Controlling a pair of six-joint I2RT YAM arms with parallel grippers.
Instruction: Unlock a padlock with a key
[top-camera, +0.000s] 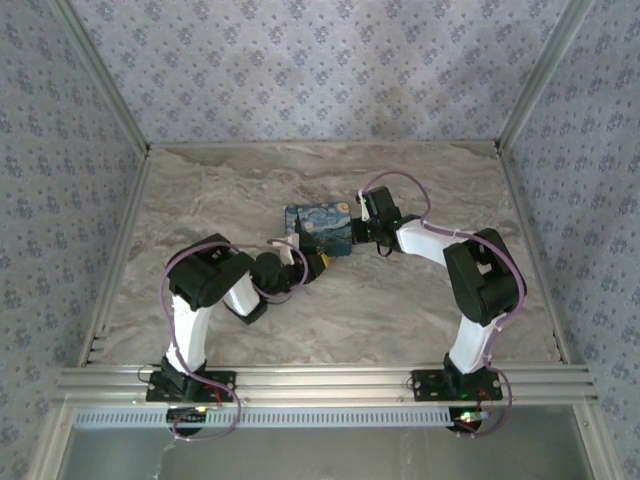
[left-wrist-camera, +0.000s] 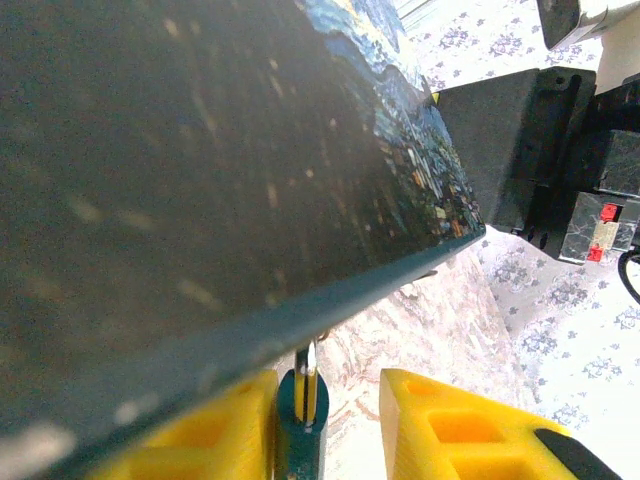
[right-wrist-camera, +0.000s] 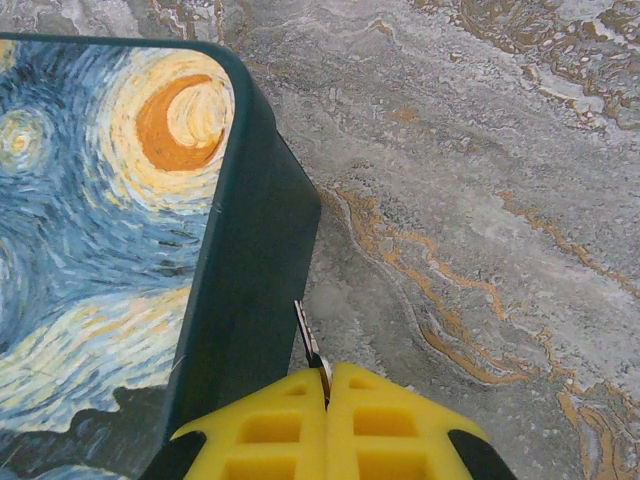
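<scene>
Both arms are bending at raised elbows and reaching inward toward each other. The left tool (left-wrist-camera: 330, 390) is showing its yellow fingers (left-wrist-camera: 450, 425) standing apart. The right tool (right-wrist-camera: 327, 375) is pressing its fingers together on a thin key (right-wrist-camera: 309, 335).

Starry-night printed box (top-camera: 320, 228) on marbled tabletop (top-camera: 400, 310), floral-patterned walls (top-camera: 300, 70) around

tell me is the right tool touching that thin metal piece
Touching. In the right wrist view the right tool is shut on the thin metal piece, which pokes out between its fingertips.
</scene>
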